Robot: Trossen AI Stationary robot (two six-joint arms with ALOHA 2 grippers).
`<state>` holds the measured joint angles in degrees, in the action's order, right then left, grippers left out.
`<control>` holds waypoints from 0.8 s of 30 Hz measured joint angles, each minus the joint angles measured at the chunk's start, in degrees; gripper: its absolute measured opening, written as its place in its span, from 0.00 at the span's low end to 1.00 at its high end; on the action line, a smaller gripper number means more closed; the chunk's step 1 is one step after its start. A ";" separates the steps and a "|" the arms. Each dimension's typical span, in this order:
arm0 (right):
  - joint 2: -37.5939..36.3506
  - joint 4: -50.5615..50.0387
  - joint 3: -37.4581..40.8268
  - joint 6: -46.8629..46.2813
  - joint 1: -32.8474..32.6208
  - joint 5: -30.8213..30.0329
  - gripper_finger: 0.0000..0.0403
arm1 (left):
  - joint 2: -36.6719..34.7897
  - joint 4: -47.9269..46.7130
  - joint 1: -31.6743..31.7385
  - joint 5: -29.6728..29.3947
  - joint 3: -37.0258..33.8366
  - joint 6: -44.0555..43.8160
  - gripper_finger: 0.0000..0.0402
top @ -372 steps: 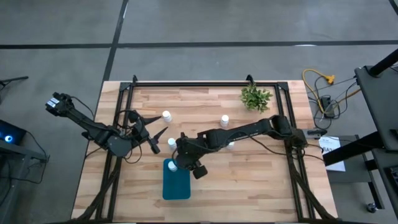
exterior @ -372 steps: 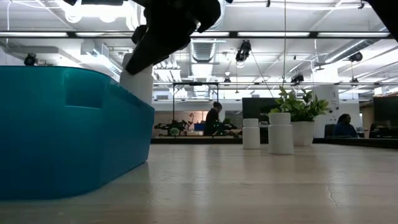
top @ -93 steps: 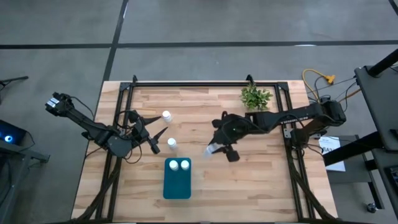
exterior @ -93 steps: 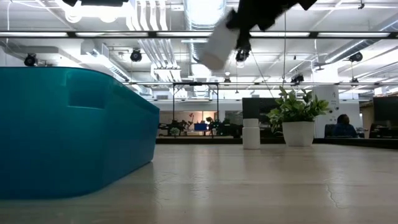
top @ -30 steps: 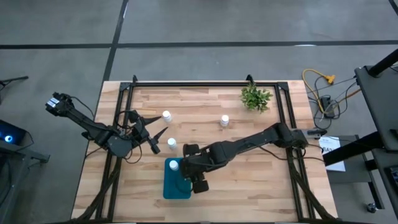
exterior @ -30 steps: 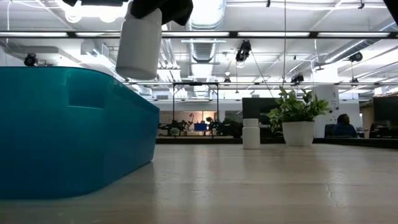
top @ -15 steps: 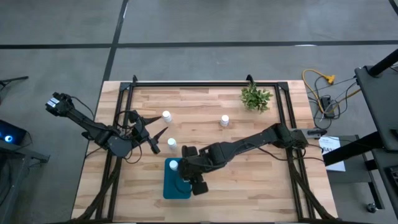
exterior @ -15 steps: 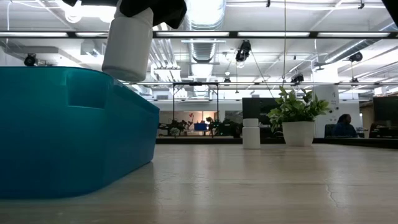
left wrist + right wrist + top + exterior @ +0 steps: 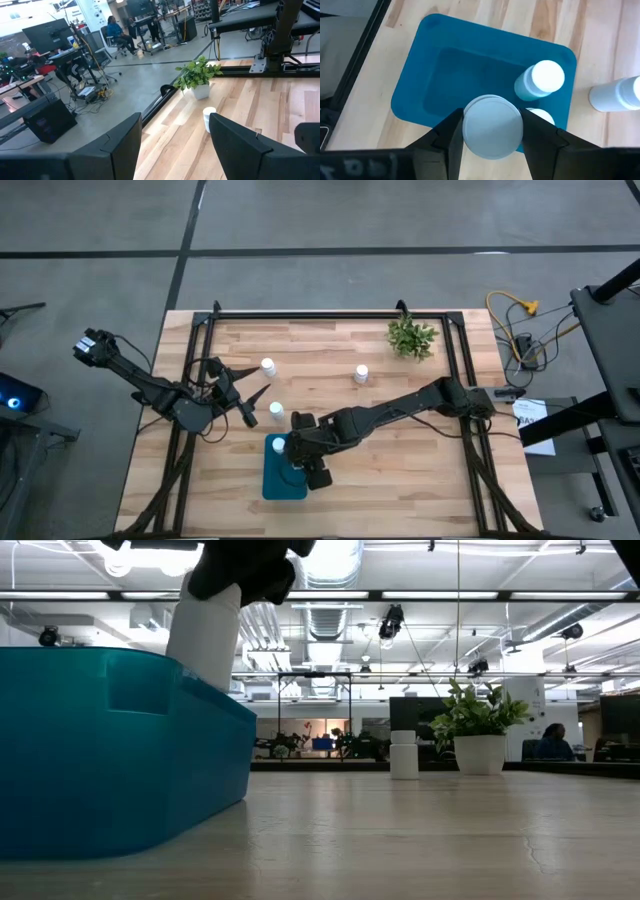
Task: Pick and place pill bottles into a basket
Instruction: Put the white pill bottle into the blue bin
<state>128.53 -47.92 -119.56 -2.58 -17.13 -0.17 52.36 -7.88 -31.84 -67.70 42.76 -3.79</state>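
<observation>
One bottle (image 9: 492, 127), no legible label

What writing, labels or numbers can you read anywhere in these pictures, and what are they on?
None can be read.
White cylindrical pill bottle held in the right tool: no label shows.
Teal rectangular basket: no marking shows.
White paper sheet beside the wooden table: dark print, too small to read.

Both arms matte black, slim jointed links w/ bulkier joint housings. Left hand (image 9: 243, 394) & right hand (image 9: 491, 131): two flat, angular black fingers each.
</observation>
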 joint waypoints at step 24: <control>0.00 7.83 7.20 1.10 0.63 0.20 0.37 | 0.00 -0.02 -0.02 0.00 0.00 0.00 0.53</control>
<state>128.53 -40.09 -112.36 -1.49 -16.50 0.03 52.36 -7.90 -31.85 -67.70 42.76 -3.79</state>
